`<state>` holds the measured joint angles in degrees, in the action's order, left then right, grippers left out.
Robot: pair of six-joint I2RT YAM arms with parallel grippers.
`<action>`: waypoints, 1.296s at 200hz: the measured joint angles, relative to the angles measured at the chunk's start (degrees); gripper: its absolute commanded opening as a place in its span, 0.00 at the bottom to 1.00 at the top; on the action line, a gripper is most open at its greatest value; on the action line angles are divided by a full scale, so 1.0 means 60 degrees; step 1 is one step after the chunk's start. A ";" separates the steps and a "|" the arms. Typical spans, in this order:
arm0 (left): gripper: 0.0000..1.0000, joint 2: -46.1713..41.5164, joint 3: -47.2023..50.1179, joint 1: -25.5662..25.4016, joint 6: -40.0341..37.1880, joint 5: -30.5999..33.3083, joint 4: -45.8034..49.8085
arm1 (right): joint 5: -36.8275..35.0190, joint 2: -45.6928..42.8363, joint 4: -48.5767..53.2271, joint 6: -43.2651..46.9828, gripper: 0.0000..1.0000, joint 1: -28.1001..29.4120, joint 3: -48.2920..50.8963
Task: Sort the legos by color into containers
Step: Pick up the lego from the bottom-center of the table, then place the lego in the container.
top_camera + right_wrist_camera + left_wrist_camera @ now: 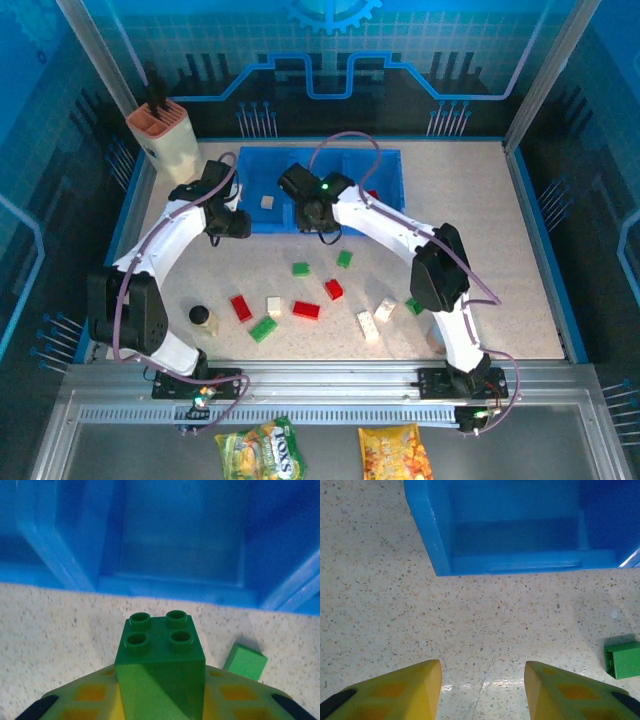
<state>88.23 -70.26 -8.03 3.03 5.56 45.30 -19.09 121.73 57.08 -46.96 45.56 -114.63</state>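
The green four-studded plastic brick is pinched between the yellow fingers of the right gripper. It hangs over the speckled table, just short of the front wall of the bright blue plastic tray. Straight ahead lies the middle compartment, which looks bare. From above, a cream brick sits in the left compartment and a bit of red shows in the right one, so the middle is probably meant for green. The main risk is letting go too soon: from here the brick would fall on the table or catch the wall and tip back out. Drifting sideways over a divider could put it among the wrong colour. A second green brick lies on the table just right of the claw and could be knocked if the arm sinks. The left gripper hangs close by at the tray's front left corner, its fingers spread with nothing between them, so the two arms could brush if either swings inward. More loose red, green and cream bricks wait on the table nearer the arm bases.
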 measured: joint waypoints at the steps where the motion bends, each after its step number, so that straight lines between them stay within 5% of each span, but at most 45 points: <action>1: 0.48 0.0000 0.0000 0.0000 -0.0004 0.0000 0.0000 | 0.0000 0.0015 0.0007 0.0007 0.34 -0.0007 -0.0029; 94: 0.48 0.0000 0.0007 0.0000 0.0000 -0.0149 -0.0109 | -0.0007 0.2204 -0.0051 0.0940 0.35 -0.1089 -0.2524; 259: 0.48 0.0000 0.0047 0.0000 0.0004 -0.0397 -0.0182 | 0.0076 0.4397 -0.0772 0.1162 0.38 -0.1508 -0.4087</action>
<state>88.23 -69.97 -8.03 3.05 3.18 44.21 -18.63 148.11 52.45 -39.99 36.51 -139.15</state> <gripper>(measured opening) 0.482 0.382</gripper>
